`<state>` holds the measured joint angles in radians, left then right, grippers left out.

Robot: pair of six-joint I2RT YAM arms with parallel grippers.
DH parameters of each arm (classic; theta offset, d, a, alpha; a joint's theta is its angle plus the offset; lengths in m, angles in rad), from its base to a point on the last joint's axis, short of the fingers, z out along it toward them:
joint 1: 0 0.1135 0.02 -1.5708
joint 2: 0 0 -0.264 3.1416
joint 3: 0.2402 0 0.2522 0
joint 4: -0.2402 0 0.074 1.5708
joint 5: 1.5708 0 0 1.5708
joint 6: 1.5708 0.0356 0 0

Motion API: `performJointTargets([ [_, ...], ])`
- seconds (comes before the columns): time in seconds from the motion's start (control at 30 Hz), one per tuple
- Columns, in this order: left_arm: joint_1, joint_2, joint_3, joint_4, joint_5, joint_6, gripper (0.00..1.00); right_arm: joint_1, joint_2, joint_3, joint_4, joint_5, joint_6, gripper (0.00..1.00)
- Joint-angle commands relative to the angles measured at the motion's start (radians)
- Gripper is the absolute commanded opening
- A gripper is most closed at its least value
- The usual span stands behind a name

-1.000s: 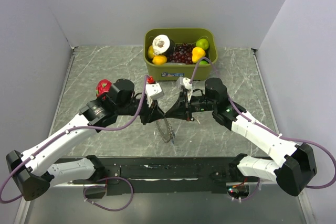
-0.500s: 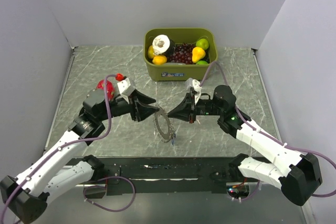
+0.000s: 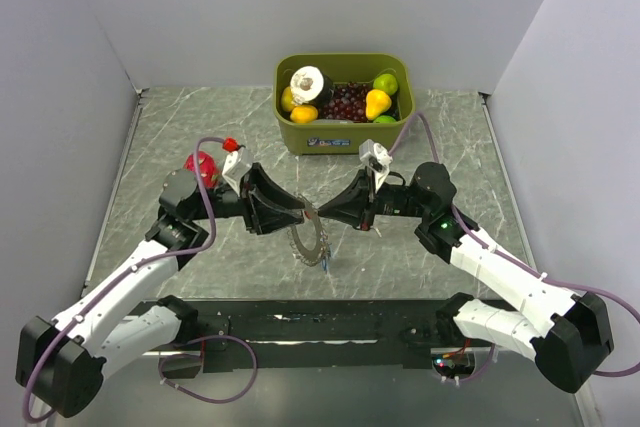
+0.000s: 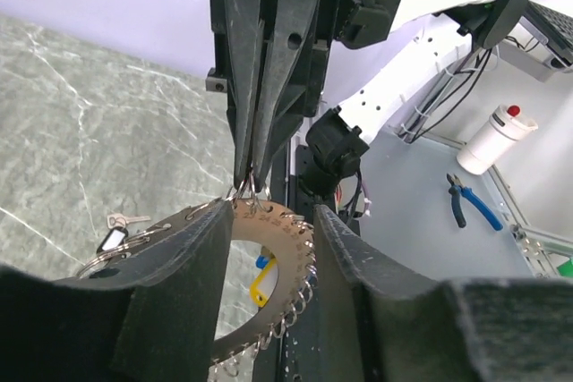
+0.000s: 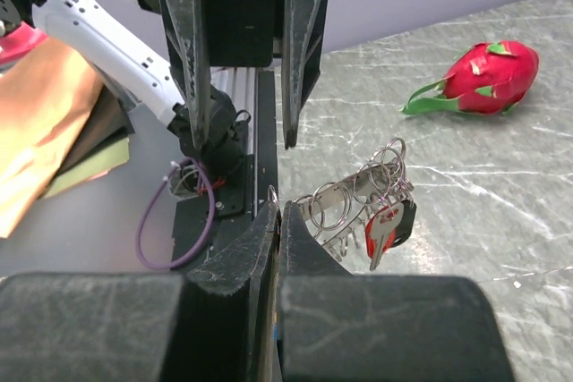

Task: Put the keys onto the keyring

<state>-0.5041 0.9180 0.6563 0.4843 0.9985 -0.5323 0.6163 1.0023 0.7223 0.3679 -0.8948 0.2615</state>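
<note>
View from above: the right gripper (image 3: 322, 213) is pinched tight on the upper rim of the keyring (image 3: 310, 240), which hangs tilted above the table (image 3: 160, 127), about midway between its left and right edges and nearer the near edge than the far one. A key (image 3: 328, 265) dangles at the ring's lowest point. The left gripper (image 3: 298, 215) faces it tip to tip, its fingers parted and holding nothing. A green bin (image 3: 345, 132) of fruit stands at the far edge; the label (image 3: 325, 142) on its front is too small to read. A dragon fruit (image 3: 199, 164) lies behind the left arm.

Left wrist view: the left gripper (image 4: 270, 221) stands about half open, and the keyring (image 4: 285, 252) passes between its fingers (image 4: 179, 292); I cannot tell whether either finger touches it. The right gripper (image 4: 249, 181) comes down from above, closed on the rim. A yellow and blue key (image 4: 261, 276) hangs inside the ring, and a black-headed key (image 4: 109, 239) shows to the left.

Right wrist view: the right gripper (image 5: 277, 216) is fully closed, with a small ring at its tips. The keyring (image 5: 345, 203) carries small loops and a red-headed key (image 5: 385, 225). The left gripper (image 5: 246, 136) gapes above.
</note>
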Motion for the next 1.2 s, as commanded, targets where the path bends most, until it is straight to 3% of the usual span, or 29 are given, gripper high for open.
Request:
performJointTargets([
  [0.0,0.004,0.022,0.031,-0.001,0.031,0.02,0.46,-0.006,-0.01,0.023,0.117,0.022,0.048,0.0],
  [0.37,-0.008,0.07,0.048,0.011,0.022,0.018,0.39,-0.006,0.01,0.034,0.115,0.01,0.053,0.0],
  [0.73,-0.073,0.12,0.126,-0.125,-0.043,0.13,0.36,-0.006,0.009,0.028,0.114,0.011,0.047,0.0],
  [0.87,-0.085,0.139,0.144,-0.179,-0.061,0.16,0.29,-0.006,0.006,0.026,0.112,0.01,0.048,0.0],
  [1.03,-0.093,0.134,0.155,-0.236,-0.106,0.198,0.3,-0.006,-0.007,0.028,0.092,0.013,0.036,0.0],
  [1.17,-0.093,0.099,0.146,-0.225,-0.107,0.195,0.39,-0.006,-0.011,0.028,0.088,0.013,0.028,0.0],
])
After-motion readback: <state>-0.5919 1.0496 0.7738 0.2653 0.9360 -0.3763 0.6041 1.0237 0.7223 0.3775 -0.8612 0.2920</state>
